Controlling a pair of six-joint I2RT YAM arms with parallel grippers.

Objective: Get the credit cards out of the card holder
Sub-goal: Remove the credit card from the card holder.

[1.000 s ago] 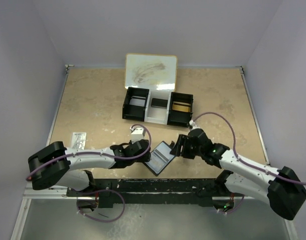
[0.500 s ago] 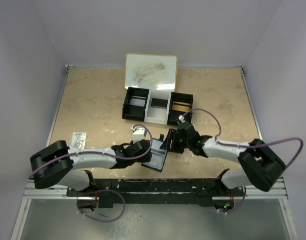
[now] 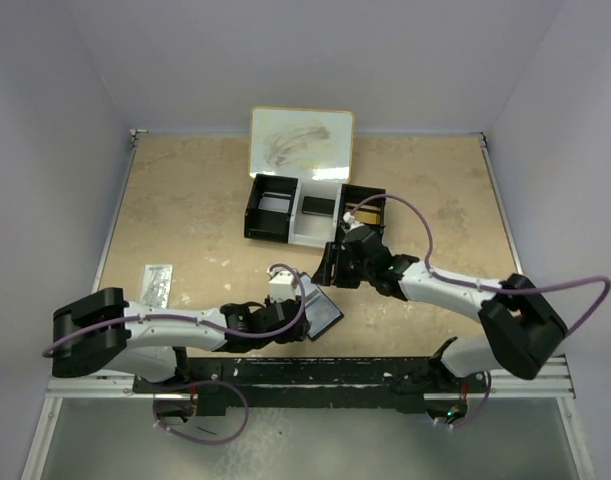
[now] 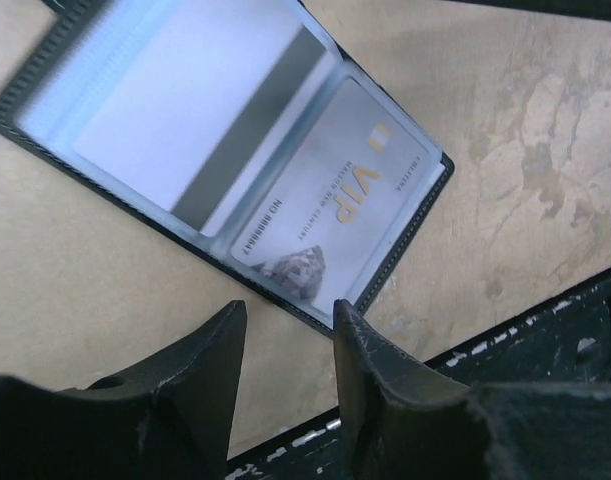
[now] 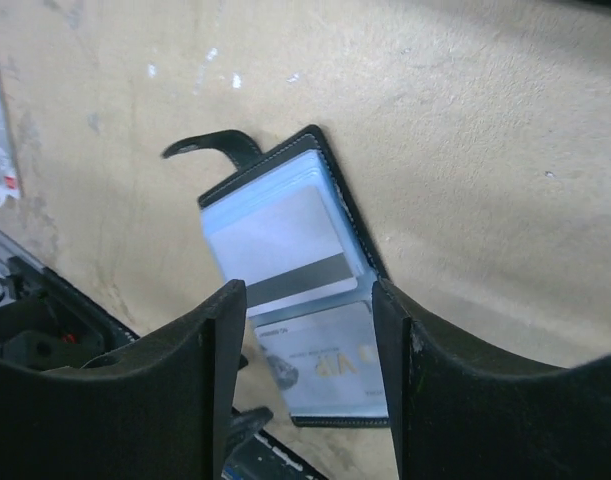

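Checking in from the remote desk. The overhead view isn't much help. The card holder [image 3: 325,316] is half tucked under the two wrists, so all I get is a shiny patch near the front edge of the table [image 3: 185,220], between the arms.

The left wrist cam cuts off the holder's top left corner, and that half is blurry anyway. What I can make out is that it lies open and flat. The striped card [image 4: 185,110] sits back side up in one clear pocket and the VIP card [image 4: 340,210] sits in the other. The small print on the VIP one is too fuzzy to read.

On the right wrist cam the snap tab [image 5: 207,147] curls out at the far end, and the holder's lower right edge slips behind a finger [image 5: 395,370].

Poses: the left arm lies low across the front. The left gripper [image 4: 285,325] has its jaws apart with only bare table between them, and the holder is just past its tips. The right arm reaches in from the right, with the right gripper [image 5: 307,295] tipped down over the holder. Its fingers are spread wide and aren't clamped on anything. Those tips touch neither the table nor the leather.
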